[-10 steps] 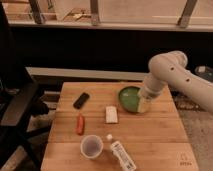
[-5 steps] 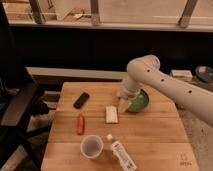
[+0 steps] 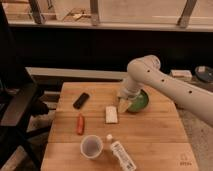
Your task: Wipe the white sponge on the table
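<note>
The white sponge (image 3: 111, 114) lies flat near the middle of the light-wood table (image 3: 150, 137). My gripper (image 3: 124, 105) hangs at the end of the white arm, just right of the sponge and well above the table, in front of the green bowl (image 3: 138, 101). It sits close to the sponge's right edge; it does not touch the sponge.
A black phone (image 3: 81, 100) lies at the back left. An orange-red carrot-like item (image 3: 80, 124) lies left of the sponge. A pale round cup (image 3: 91, 147) and a lying white labelled bottle (image 3: 121, 153) are near the front edge. A black chair (image 3: 17, 105) stands left.
The arm has swung left from above the green bowl's right side, bringing the gripper nearer the sponge, still high above the table. The objects on the table have not moved.
</note>
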Robot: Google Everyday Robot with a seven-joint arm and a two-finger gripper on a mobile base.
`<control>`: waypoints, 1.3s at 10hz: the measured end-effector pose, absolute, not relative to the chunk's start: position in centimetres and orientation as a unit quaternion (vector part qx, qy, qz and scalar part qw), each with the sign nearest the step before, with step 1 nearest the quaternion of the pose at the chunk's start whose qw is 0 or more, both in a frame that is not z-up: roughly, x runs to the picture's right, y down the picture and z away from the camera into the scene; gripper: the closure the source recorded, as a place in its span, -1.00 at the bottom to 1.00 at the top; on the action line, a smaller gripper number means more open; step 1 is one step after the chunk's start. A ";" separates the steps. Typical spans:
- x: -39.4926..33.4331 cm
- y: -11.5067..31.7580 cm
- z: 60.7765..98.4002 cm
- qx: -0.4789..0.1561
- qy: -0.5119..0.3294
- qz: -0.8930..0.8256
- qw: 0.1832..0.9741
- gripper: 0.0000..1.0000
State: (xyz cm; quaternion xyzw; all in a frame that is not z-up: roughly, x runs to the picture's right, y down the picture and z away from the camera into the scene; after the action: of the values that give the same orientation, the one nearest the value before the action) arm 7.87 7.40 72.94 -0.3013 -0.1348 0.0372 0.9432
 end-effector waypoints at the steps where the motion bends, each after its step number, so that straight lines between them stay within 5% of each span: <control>1: 6.9 7.7 73.9 -0.298 -0.137 0.027 0.944 -0.30; 13: 4.4 17.0 86.0 -0.382 -0.120 0.070 0.914 -0.30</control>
State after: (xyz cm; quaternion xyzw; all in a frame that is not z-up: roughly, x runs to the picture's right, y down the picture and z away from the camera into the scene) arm 4.41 16.97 86.00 -0.3816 -0.1195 0.0696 0.9139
